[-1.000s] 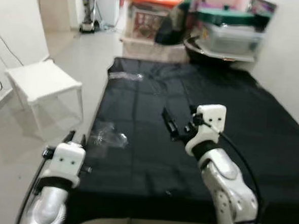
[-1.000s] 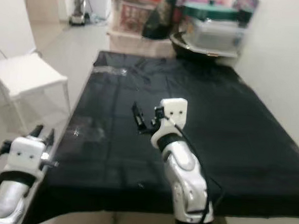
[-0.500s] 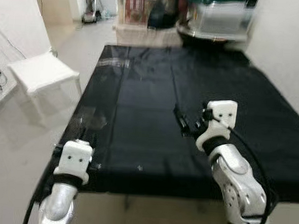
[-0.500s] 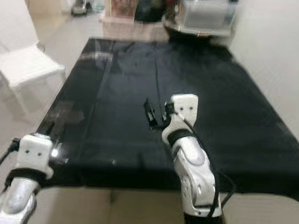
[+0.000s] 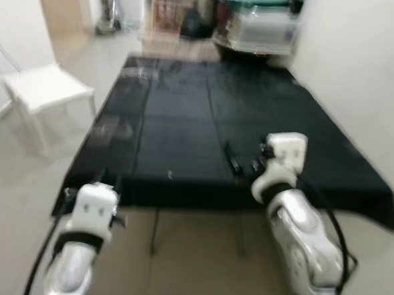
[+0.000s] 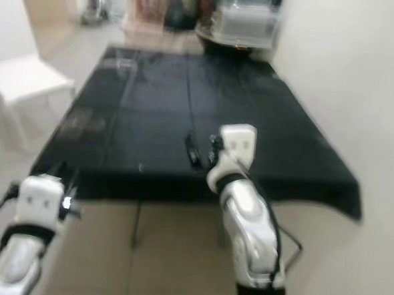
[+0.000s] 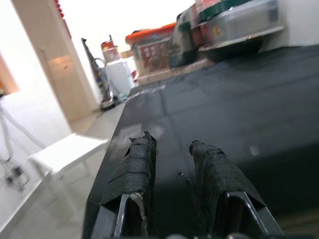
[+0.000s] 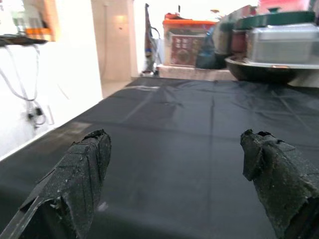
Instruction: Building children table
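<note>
Facing a black-covered table [image 5: 185, 127], the robot holds both arms low at its near edge. The right gripper [image 8: 179, 169] hovers over the cloth, fingers spread wide and empty. The left gripper [image 7: 172, 164], fingers slightly parted (nothing between them), sits at the table's left corner. A white children's table [image 5: 47, 88] stands on the floor, left of the cloth.

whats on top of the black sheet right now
Almost nothing lies on the black sheet: a few faint pale smears near its left side, too blurred to name. The right gripper hovers over its near edge. Whatever is underneath is covered.
</note>
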You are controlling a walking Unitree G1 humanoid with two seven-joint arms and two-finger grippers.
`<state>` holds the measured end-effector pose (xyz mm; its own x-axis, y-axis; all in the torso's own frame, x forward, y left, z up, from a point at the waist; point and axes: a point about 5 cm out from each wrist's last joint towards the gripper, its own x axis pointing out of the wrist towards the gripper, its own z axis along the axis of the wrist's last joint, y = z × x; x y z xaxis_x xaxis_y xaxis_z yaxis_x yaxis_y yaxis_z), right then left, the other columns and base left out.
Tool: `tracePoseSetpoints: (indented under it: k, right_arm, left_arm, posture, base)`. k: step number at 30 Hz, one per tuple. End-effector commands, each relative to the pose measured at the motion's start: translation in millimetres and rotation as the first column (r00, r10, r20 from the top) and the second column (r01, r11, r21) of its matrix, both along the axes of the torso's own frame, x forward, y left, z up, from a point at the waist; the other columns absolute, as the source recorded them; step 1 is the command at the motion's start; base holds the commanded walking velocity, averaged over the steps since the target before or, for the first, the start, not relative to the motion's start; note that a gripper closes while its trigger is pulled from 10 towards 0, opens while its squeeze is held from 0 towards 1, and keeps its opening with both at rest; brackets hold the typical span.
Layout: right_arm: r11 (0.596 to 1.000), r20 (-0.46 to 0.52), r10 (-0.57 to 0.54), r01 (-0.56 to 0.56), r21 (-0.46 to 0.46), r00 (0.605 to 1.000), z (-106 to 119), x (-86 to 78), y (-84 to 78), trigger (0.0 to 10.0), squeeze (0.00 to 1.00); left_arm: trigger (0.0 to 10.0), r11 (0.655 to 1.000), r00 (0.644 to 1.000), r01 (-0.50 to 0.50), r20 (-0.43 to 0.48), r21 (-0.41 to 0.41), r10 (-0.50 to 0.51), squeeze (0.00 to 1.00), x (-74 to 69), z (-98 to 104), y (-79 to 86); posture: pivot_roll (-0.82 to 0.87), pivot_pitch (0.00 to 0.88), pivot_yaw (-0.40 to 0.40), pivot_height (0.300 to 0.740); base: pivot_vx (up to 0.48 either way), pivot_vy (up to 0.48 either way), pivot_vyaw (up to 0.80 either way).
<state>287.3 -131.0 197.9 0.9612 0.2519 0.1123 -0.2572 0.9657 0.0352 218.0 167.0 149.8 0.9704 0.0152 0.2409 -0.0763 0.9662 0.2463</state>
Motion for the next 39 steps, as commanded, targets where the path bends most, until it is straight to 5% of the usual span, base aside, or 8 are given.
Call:
tracePoseSetpoints:
  k: [1, 28, 39]
  right_arm:
    - [1.0, -0.021, -0.008, 0.008, -0.004, 1.0, -5, 0.2, -2.5, 10.0, 0.0]
    - [0.999, -0.099, -0.001, -0.004, -0.042, 0.995, -21, -3.2, -2.4, 10.0, 0.0]
    - [0.995, -0.135, -0.027, 0.014, -0.097, 0.99, -32, -17.8, -13.5, 10.0, 0.0]
  left_arm:
    - [10.0, 1.0, 1.0, 0.004, -0.015, -0.004, -0.004, 0.0, -1.0, -3, -1.1]
    - [10.0, 0.996, 0.994, -0.079, -0.081, -0.038, 0.076, 0.0, -9.1, -13, 8.5]
    - [10.0, 0.994, 0.988, -0.084, -0.137, -0.065, 0.075, 0.0, -23.6, -19, 7.7]
  posture:
    - [0.01, 0.0, -0.064, 0.74]
    - [0.01, 0.0, -0.062, 0.74]
    - [0.0, 0.0, -0.057, 0.74]
  base:
    - [-0.416, 0.0, 0.0]
    - [-0.084, 0.0, 0.0]
    - [0.0, 0.0, 0.0]
